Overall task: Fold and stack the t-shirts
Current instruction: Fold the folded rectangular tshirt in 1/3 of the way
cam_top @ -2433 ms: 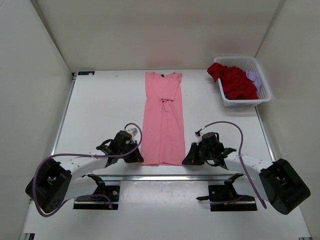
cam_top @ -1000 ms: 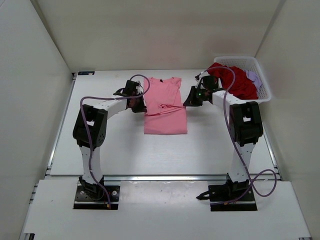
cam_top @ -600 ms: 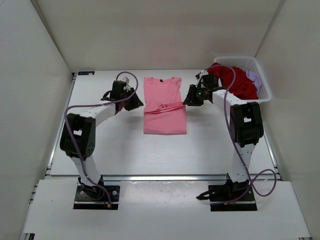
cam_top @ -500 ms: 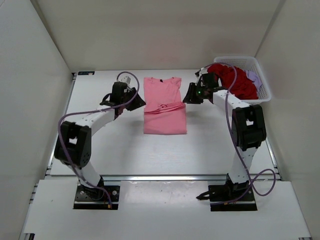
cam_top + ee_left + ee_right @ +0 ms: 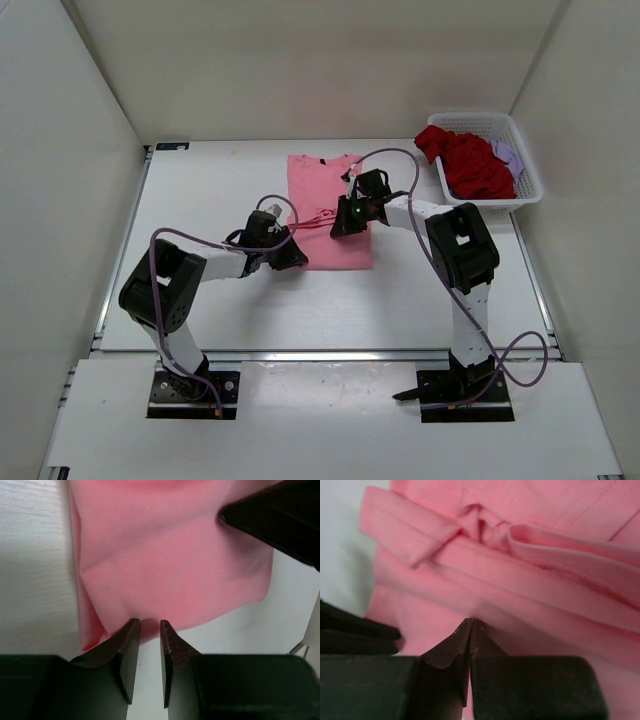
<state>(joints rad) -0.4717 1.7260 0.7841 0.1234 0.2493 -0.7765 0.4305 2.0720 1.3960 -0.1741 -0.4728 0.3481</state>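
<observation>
Touching the near left corner of the folded pink t-shirt [image 5: 335,250] with the left gripper [image 5: 149,622], jaws a narrow slit apart. Just beyond, meeting its bunched middle fold with the right gripper [image 5: 471,621], jaws closed tight together. Far right, heaped in the white basket [image 5: 490,205]: dark red t-shirt [image 5: 470,160], lavender t-shirt [image 5: 507,155].

We log the pink t-shirt [image 5: 322,195] flat at mid-worktop [image 5: 200,200], folded into a compact rectangle, neckline far, rumpled ridge across its middle. Dark red t-shirt [image 5: 470,165] and lavender t-shirt [image 5: 507,155] lie crumpled in the basket [image 5: 495,204].
</observation>
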